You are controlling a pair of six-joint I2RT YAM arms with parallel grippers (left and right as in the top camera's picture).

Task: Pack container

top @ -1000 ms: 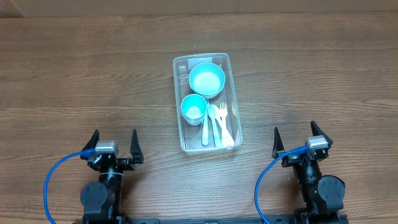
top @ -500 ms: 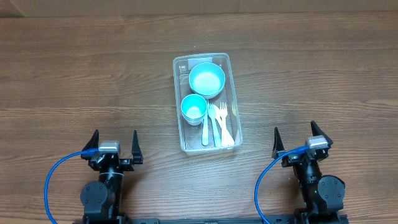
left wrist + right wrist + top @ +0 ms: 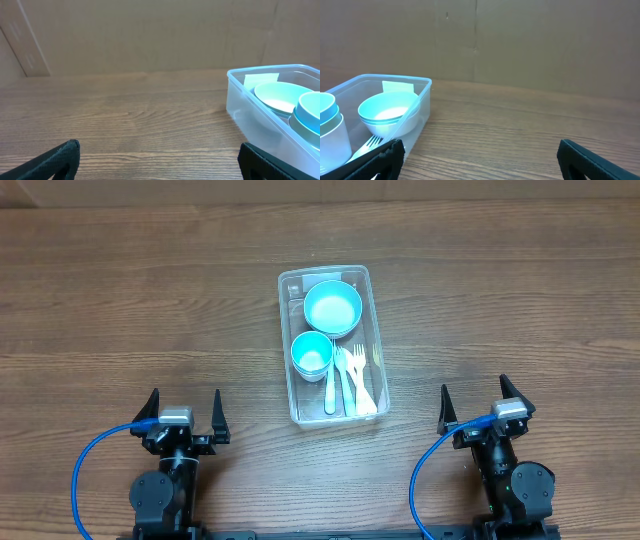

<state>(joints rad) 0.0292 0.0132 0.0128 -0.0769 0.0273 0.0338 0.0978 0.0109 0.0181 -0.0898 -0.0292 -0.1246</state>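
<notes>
Two pairs of black fingers sit at the near side of the scene. The left fingers (image 3: 218,420) are spread wide apart and grip nothing, and the right fingers (image 3: 444,410) stand parted in the same way, also unloaded. Both pairs point away from the arm bases over the brown wood-grain worktop (image 3: 120,300), and a looping blue cable (image 3: 82,470) runs from the left wrist, with another blue cable (image 3: 418,480) at the right. Between the two arms and farther out lies the clear rectangular plastic container with rounded corners (image 3: 308,405), well apart from either pair of fingers, its long side running away from the robot. At its far end sits a round light-blue bowl (image 3: 332,307). Just nearer and to the left stands a smaller light-blue cup (image 3: 312,352), touching or almost touching the bowl. Beside the cup, toward the right wall, lie a light-blue spoon (image 3: 330,388) and white plastic forks (image 3: 358,380), lengthwise and close together. In each wrist view the container appears off to the inner side, in front of a plain brown cardboard backdrop (image 3: 150,35).
</notes>
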